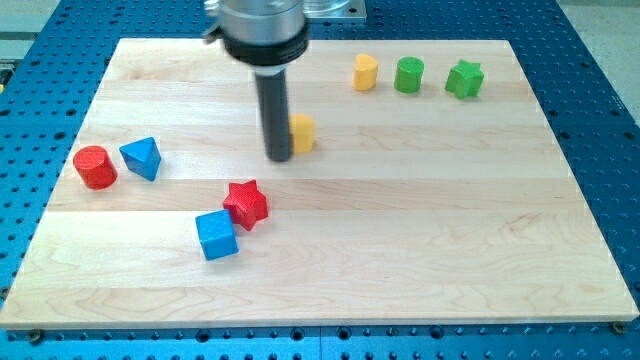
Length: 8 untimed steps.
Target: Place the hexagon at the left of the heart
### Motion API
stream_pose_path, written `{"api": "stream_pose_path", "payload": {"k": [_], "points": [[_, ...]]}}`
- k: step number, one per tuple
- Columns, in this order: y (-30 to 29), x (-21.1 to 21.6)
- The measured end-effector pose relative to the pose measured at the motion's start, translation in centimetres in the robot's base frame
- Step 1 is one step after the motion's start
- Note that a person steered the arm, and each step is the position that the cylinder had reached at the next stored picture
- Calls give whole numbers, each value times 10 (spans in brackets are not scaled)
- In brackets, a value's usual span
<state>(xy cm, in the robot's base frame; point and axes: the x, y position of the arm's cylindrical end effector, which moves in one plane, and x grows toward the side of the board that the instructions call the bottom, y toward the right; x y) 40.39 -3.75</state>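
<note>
Nearest the view's bottom, on the wooden desk (pixel 420 260), sits a blue cube (pixel 216 236), tilted slightly, with a red star (pixel 246 203) touching its far-right corner. Left of these and a little farther back, a red cylinder (pixel 95 167) stands just beside a blue triangular block (pixel 142 158); the two are near but apart. Farther in, about mid-desk, my tip (pixel 279 157) rests on the surface, its dark rod rising into the grey housing at the view's top. A yellow block (pixel 301 132), partly hidden by the rod so its shape cannot be settled (possibly the hexagon), lies immediately right of the tip, touching or nearly touching; cannot tell which. Along the far edge, right of centre, three blocks stand in a row, each apart from the next: a second yellow block (pixel 366 72), rounded at the top, possibly the heart, then a green cylinder (pixel 409 75), then a green star (pixel 464 79) farthest right. The first yellow piece is nearer and to the left of this row, well apart from it. No jaws on this rig; the arm ends in the rod only. Blue perforated base (pixel 600 120) surrounds the desk.
</note>
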Motion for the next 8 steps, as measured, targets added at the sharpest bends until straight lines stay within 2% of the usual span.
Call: {"api": "stream_pose_path", "payload": {"k": [1, 2, 3, 4, 5, 6, 7, 8], "points": [[6, -6], [28, 16], [58, -15], [22, -44], [16, -40], [-32, -43], [-2, -88], [40, -103]]}}
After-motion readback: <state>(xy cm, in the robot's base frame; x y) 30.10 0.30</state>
